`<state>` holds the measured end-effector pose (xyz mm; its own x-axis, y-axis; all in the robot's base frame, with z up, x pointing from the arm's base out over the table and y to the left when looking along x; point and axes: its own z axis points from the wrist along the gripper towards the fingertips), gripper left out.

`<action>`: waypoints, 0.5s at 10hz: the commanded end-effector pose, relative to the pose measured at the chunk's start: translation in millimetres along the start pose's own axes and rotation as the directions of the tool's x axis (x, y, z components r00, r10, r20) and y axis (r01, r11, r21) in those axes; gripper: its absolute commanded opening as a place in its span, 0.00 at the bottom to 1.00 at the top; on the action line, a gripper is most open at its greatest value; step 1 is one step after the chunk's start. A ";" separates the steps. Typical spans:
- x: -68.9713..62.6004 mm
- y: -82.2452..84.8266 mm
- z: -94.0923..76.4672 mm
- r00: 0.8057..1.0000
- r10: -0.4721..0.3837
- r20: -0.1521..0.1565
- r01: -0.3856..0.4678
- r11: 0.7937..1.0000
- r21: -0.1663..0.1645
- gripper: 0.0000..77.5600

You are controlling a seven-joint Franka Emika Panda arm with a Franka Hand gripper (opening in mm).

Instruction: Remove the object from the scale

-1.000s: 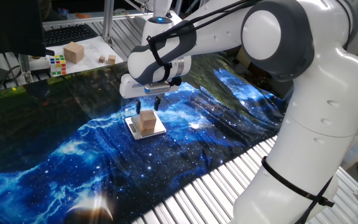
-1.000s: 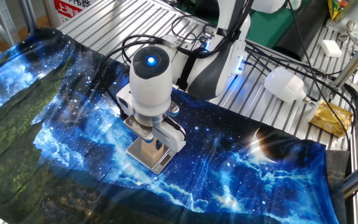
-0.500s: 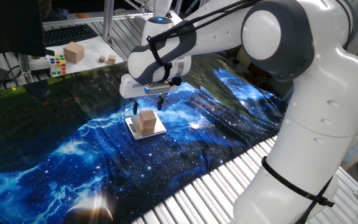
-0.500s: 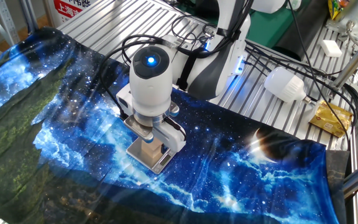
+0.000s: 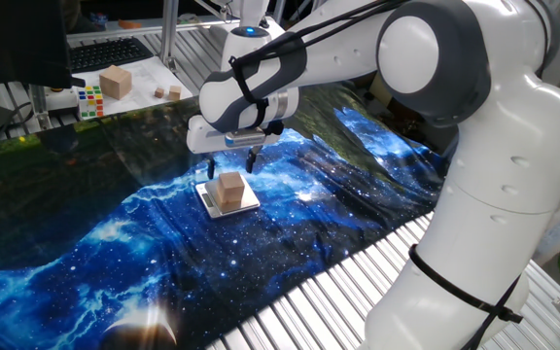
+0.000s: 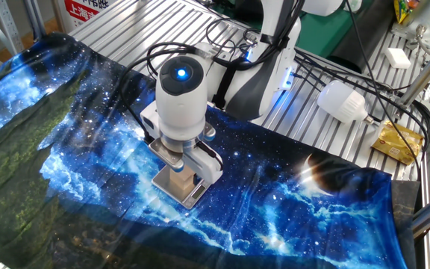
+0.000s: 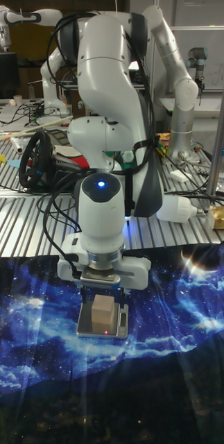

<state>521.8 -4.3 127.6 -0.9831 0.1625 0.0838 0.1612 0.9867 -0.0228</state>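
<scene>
The object, a small light-brown wooden cube [image 5: 228, 189] [image 6: 178, 180] [image 7: 102, 313], sits on the scale [image 5: 251, 203] [image 6: 192, 197] [image 7: 122, 323], a thin silver square plate lying on the galaxy-print cloth. My gripper [image 5: 231, 165] [image 6: 181, 167] [image 7: 102, 295] hangs straight above the cube. It is open, with one finger on each side and the fingertips level with the cube's top. I see no contact between fingers and cube. In the other fixed view the wrist hides part of the cube.
On a white board at the back left lie a Rubik's cube [image 5: 89, 100], a larger tan wooden cube [image 5: 116, 82] and small blocks [image 5: 168, 92]. A white bulb-shaped item [image 6: 342, 101] and a yellow packet [image 6: 396, 142] rest on the slatted table beyond the cloth.
The gripper has stayed at the same height above the cube. The cube and the scale have not moved.
</scene>
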 end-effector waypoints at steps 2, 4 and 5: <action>0.8 -0.1 6.0 1.000 0.006 0.002 -0.006 1.000 -0.002 1.00; 1.6 -0.2 9.9 1.000 0.009 0.003 -0.009 1.000 -0.003 1.00; 2.8 -0.6 14.0 1.000 0.018 0.002 -0.018 1.000 -0.006 1.00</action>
<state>518.3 -4.3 116.1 -0.9816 0.1720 0.0829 0.1708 0.9851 -0.0207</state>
